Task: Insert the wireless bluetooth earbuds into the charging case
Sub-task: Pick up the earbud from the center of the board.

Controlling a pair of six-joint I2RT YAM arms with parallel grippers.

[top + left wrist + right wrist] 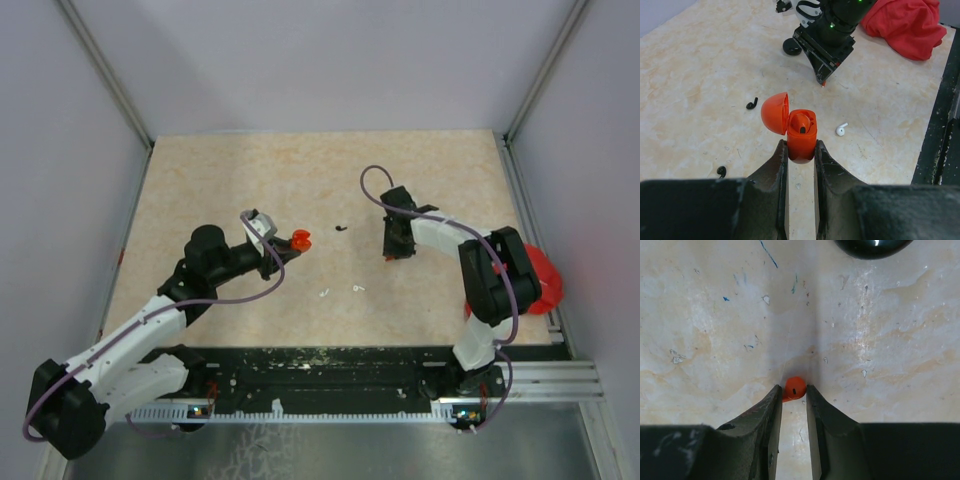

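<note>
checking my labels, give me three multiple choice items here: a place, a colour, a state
1. Where is the orange case? A lying loose B in the left tool C out of sight
2. What colour is the earbud pinched in the right tool? A white B black C red-orange
3. The lid is: A open B shut C missing
Answers: 1 B, clamped at its base; 2 C, seen at the tips; 3 A, hinged back, with a seated earbud showing.
</note>
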